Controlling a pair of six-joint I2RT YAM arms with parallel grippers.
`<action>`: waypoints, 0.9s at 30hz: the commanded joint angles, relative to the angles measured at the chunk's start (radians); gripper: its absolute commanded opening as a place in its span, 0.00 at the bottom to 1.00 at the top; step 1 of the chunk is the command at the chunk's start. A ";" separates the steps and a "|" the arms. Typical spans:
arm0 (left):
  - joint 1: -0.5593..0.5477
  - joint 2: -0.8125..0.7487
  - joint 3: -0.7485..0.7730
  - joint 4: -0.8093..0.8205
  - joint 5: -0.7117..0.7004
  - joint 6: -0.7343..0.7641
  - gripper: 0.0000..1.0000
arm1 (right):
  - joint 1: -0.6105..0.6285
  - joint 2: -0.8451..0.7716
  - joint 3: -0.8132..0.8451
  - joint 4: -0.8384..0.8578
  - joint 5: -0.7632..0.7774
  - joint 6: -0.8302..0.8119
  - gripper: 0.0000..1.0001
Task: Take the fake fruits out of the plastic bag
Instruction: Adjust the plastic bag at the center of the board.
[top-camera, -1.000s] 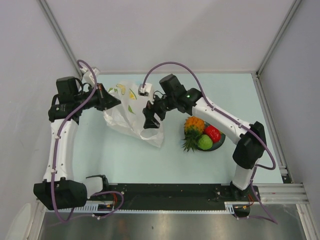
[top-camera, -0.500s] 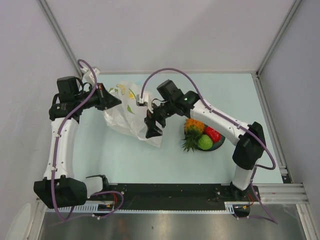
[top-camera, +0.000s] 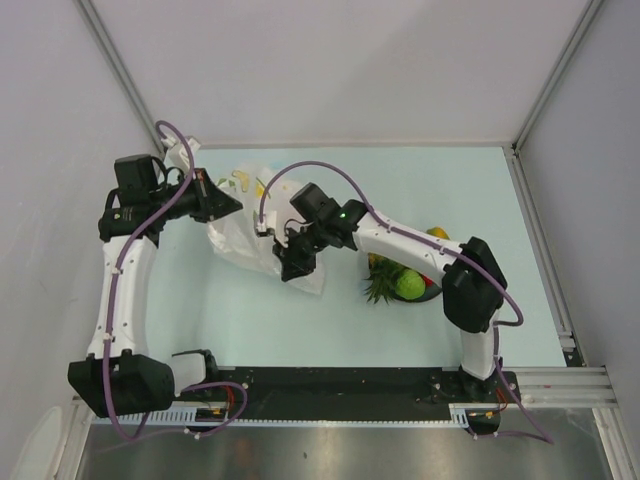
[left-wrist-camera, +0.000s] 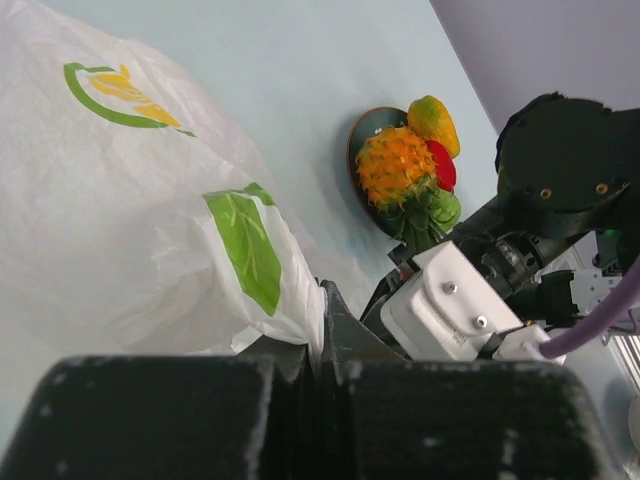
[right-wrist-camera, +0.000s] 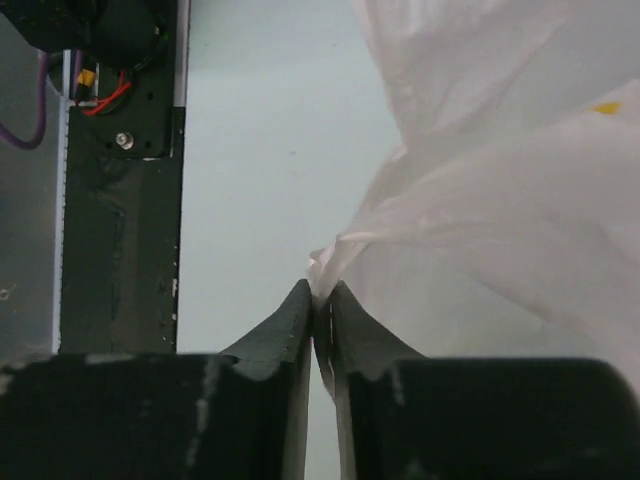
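1. Left gripper (top-camera: 232, 205) is clenched on the plastic bag (top-camera: 240, 240). Right gripper (right-wrist-camera: 320, 302) is pinched shut on the bag's near corner.
2. Bag lies toward the far-left corner. Pineapple (left-wrist-camera: 396, 166), mango (left-wrist-camera: 433, 117), red piece (left-wrist-camera: 443, 165) & green fruit (top-camera: 408, 285) sit on the plate (left-wrist-camera: 358, 140), nearer the right edge.
3. Step, prob.: emptying leftovers — bag's inside is hidden. Next move needs a lift & tip w/o tearing the film.

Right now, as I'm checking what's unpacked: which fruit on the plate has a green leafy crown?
The orange pineapple; the mango, red fruit and green fruit beside it are smooth, without leaves.
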 joint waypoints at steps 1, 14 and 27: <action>0.014 -0.026 0.005 -0.013 -0.010 0.051 0.00 | -0.037 -0.013 0.074 0.052 0.013 0.028 0.05; 0.018 0.008 0.355 0.011 0.045 0.160 0.00 | -0.314 -0.065 0.326 0.283 0.237 0.276 0.00; -0.055 -0.123 -0.026 -0.068 0.168 0.238 0.00 | -0.376 -0.211 -0.211 0.310 0.406 0.321 0.00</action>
